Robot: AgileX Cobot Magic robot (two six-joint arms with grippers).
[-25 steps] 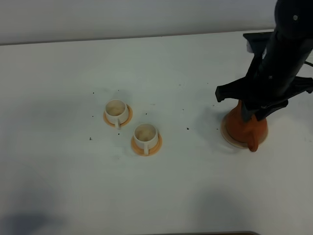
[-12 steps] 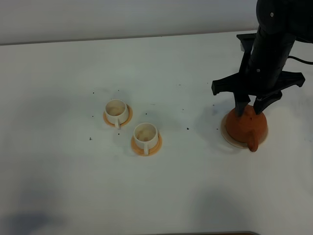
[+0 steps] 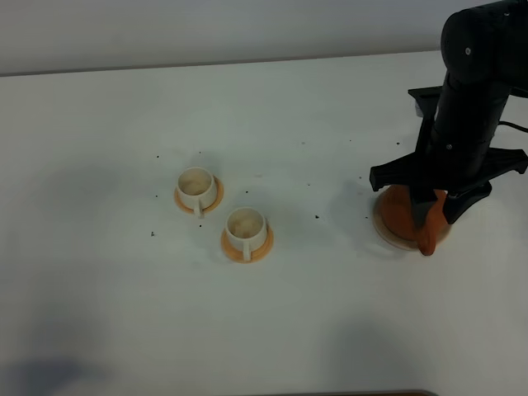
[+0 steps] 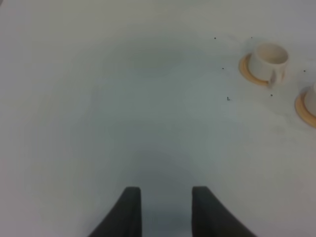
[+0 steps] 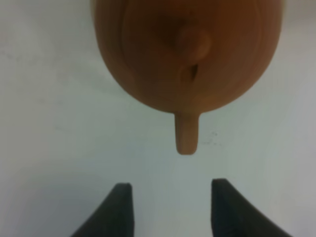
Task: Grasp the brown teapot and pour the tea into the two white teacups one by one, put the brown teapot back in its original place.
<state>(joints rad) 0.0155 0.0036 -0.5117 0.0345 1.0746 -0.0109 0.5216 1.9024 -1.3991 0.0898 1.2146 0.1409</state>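
Exterior high view: brown teapot (image 3: 400,213) upright on the pale plate (image 3: 384,235) at the right of the desk (image 3: 289,330), well apart from the far teacup (image 3: 196,186) and the near teacup (image 3: 246,224) on orange saucers. Above the pot, right gripper (image 5: 171,185), jaws spread, pinching nothing; in the right wrist view, a narrow stub of the pot just ahead of the gap, untouched. Left gripper (image 4: 166,190) over bare desk, jaws parted, empty. Cup insides tinted tan, but probably not yet poured: judged the first step, pot on its plate. Next, then: lower, close on the handle.
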